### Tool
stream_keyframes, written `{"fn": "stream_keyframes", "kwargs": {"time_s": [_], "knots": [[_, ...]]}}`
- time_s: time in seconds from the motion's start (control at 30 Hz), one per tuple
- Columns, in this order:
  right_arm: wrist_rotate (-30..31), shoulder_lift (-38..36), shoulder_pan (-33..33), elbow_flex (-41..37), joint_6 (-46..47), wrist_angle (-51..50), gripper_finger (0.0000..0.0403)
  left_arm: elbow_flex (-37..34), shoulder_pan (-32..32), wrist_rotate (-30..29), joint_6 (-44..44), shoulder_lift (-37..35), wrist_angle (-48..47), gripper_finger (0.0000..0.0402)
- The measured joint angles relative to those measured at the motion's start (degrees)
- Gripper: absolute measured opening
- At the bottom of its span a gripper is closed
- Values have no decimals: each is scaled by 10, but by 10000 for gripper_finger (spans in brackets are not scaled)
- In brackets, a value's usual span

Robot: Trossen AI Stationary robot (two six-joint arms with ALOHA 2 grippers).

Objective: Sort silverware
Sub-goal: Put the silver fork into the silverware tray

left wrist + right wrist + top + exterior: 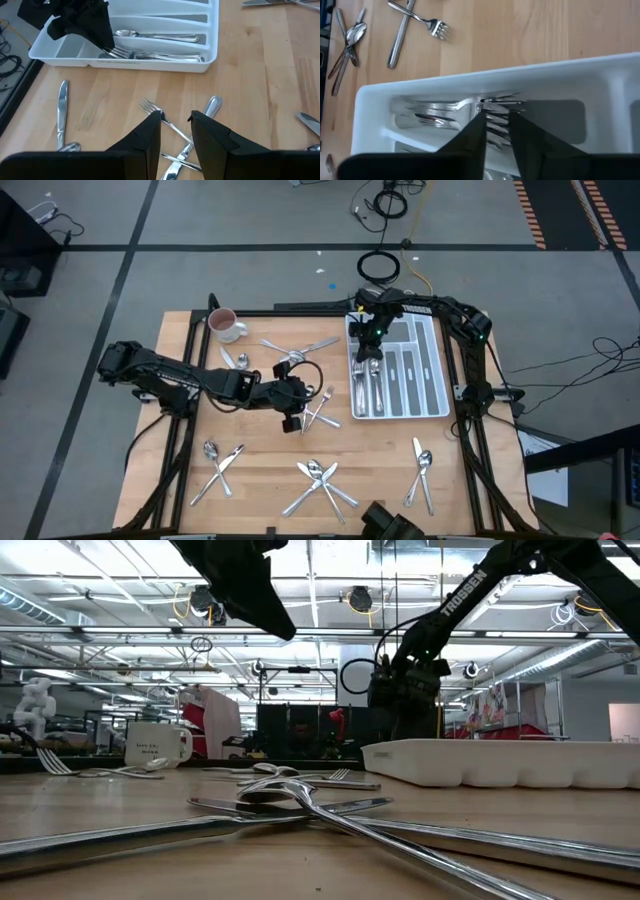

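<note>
Right gripper (374, 352) is over the tray (436, 370), right of centre in the high view, tips down in the leftmost compartment. In its wrist view the fingers (472, 131) stand a little apart with fork tines (502, 106) between them. It is letting go of the fork.

That compartment holds stacked forks (359, 392); the next one along holds spoons (376, 385). The remaining compartments look bare from above.

Left gripper (296, 418) sits mid-table, just left of the tray, above a crossed fork and knife pair (321, 408). In its wrist view the fingers (148, 134) are parted with a clear gap and nothing between them, so it's open. The fork (165, 120) and a handle (210, 106) lie on the wood right past the tips.

Loose silverware on the table (260, 445):
- upper middle: a crossed knife and spoon
- beside the mug (224, 325), upper left: a spoon and knife (234, 360)
- lower left: crossed pile (219, 464)
- lower centre: crossed pile (320, 482)
- lower right: spoon and knife (421, 470)

Low view: the lower-centre pile fills the foreground (300, 805), tray at right (500, 762), mug at left (155, 745).
</note>
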Motion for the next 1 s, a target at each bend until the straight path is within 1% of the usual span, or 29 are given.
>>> {"fn": "stream_keyframes", "kwargs": {"time_s": [0.13,0.27,0.47,0.57,0.67,0.73,0.9,1.0], "knots": [[10,0,0,0,0,0,118,0,0,0,0,0,-2,114],[14,0,0,15,-6,-22,143,0,0,-6,-13,0,-21,114],[20,0,-2,94,-17,-81,151,0,0,-15,-30,0,-31,114],[56,0,-2,144,-25,-107,151,0,0,-20,-46,0,-34,114],[108,0,-2,203,-48,-146,154,0,0,-30,-97,0,-72,114],[127,-3,-6,239,-48,-158,155,0,-2,-31,-132,0,-107,114],[139,-31,-12,316,-15,-184,155,0,-21,-41,-263,0,-212,114],[137,-60,-7,331,19,-200,155,0,-35,-43,-361,0,-285,114]]}}
